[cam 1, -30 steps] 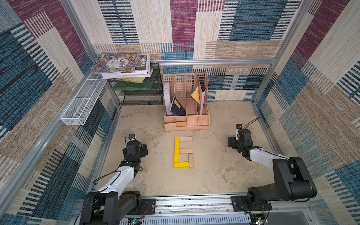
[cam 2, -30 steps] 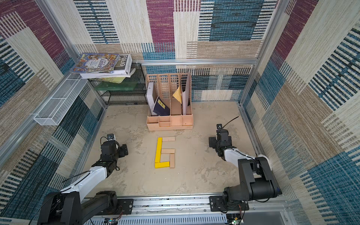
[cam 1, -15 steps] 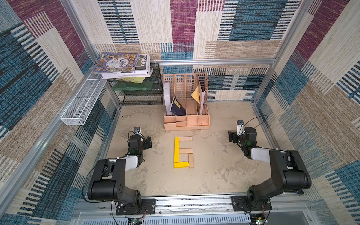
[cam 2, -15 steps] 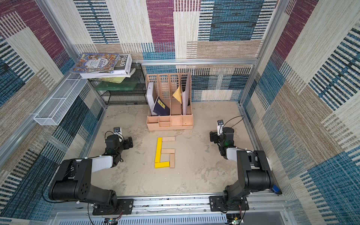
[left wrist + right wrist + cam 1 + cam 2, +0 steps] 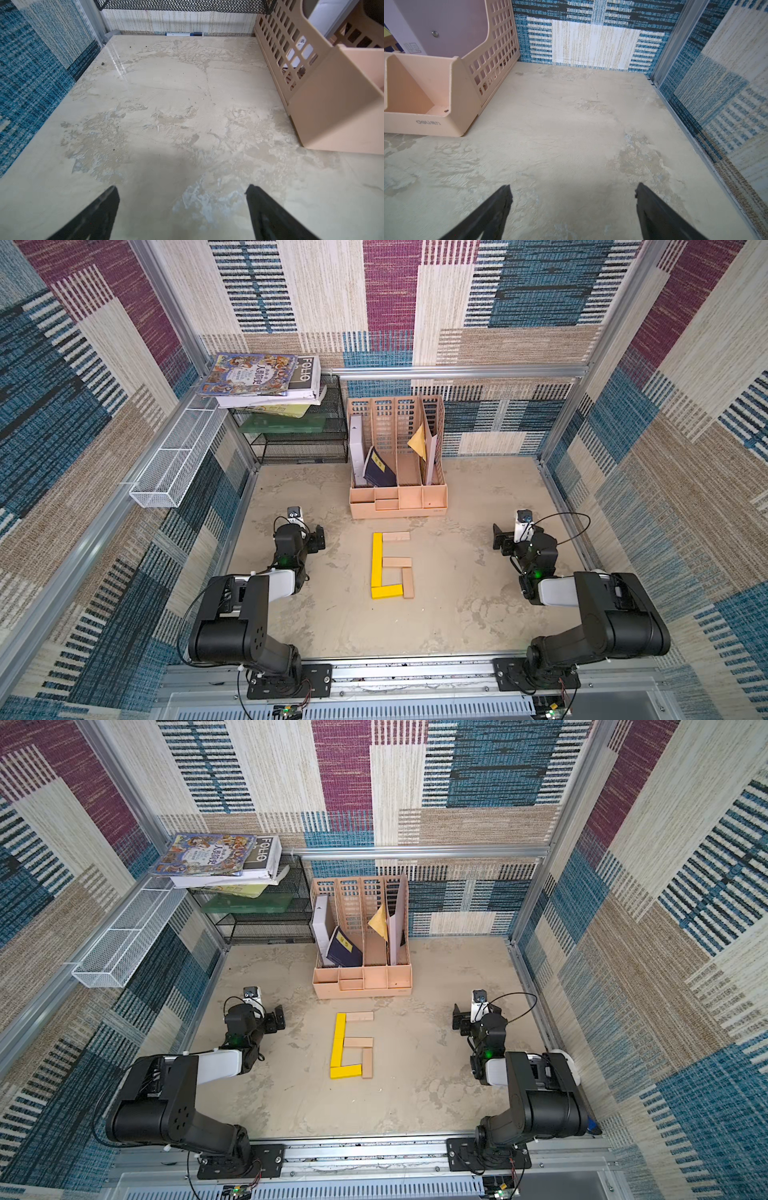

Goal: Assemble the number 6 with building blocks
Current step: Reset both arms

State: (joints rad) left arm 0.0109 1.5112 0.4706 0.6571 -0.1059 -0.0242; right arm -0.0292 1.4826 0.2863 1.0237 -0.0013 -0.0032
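Top views: the number 6 (image 5: 390,566) looks finished; left end effector (image 5: 181,187) and right end effector (image 5: 573,187) gape empty, so park them clear.

- The left gripper (image 5: 181,188) showed only its fingertips in its wrist view; the bottom edge cut off the rest (the right gripper (image 5: 573,187) likewise).
- The file organizer (image 5: 332,104) ran past the frame edge in both wrist views.
- The pen (image 5: 184,34) by the wall was too small to read.
- The book (image 5: 249,375) cover's fine print was illegible.
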